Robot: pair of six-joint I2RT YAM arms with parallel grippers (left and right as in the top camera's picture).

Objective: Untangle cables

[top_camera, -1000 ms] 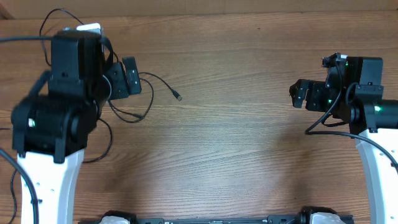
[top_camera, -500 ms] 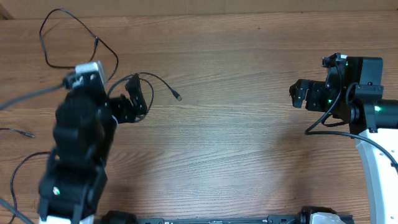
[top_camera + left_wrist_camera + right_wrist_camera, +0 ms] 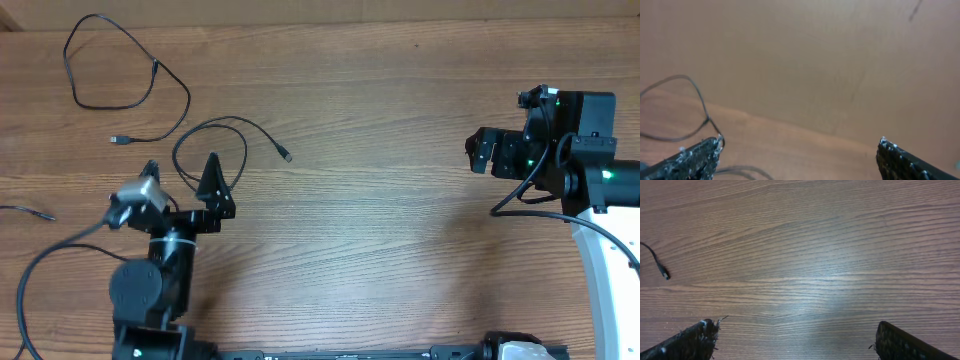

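The left end effector (image 3: pixel 182 163), fingers spread wide and holding nothing, is angled up at the near-left of the wooden surface (image 3: pixel 380 230), its tips lying on either side of the lower arc of the near cable (image 3: pixel 222 120) in the overhead view; whether they touch the cord cannot be told from above. That cable curls into one open loop just beyond the fingers and then trails off to the right, ending in a dark plug (image 3: pixel 287 155), so its long run lies across the line of the fingers, not along it. Farther back and to the left sits the far cable (image 3: pixel 156 66), a larger loop lying apart from the near one, and a third plug end (image 3: pixel 45 216) pokes in at the left edge. The right end effector (image 3: pixel 478 152), equally wide and empty, hangs well apart at the right side, so the left arm is plainly the nearer for any pull on the cables. The left wrist camera, tilted up, catches mostly a blurred tan backdrop (image 3: pixel 805 60) and one thin loop at left, probably the far cable, and so adds little on contact. The right wrist camera looks straight down on bare wood and picks up the plug alone, at its left margin.
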